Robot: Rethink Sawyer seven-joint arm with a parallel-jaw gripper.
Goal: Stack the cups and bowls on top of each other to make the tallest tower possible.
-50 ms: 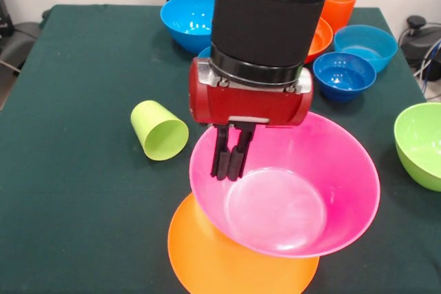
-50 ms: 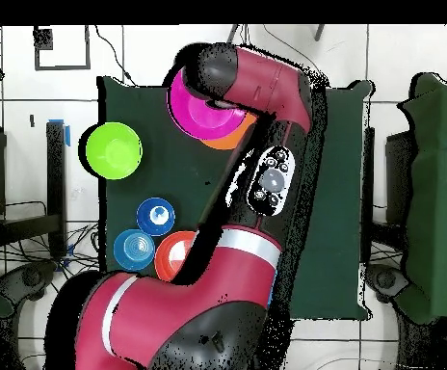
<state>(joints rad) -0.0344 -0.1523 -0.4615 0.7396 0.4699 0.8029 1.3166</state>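
My gripper (image 1: 232,170) is shut on the far left rim of the large pink bowl (image 1: 296,204). That bowl stands open side up and tilted, over the light-orange bowl (image 1: 220,263), which lies upside down at the near table edge. I cannot tell whether the two touch. The lime green cup (image 1: 158,131) lies on its side left of the gripper, mouth toward the camera. The ribbed orange cup (image 1: 341,5) stands at the back right. From overhead the arm covers the gripper, and the pink bowl (image 2: 200,106) shows above the light-orange bowl (image 2: 235,135).
At the back stand a blue bowl (image 1: 186,20), a red-orange bowl (image 1: 320,38) half behind the arm, a light blue bowl (image 1: 366,46) and a small dark blue bowl (image 1: 343,75). A lime-green bowl (image 1: 422,144) sits at the right edge.
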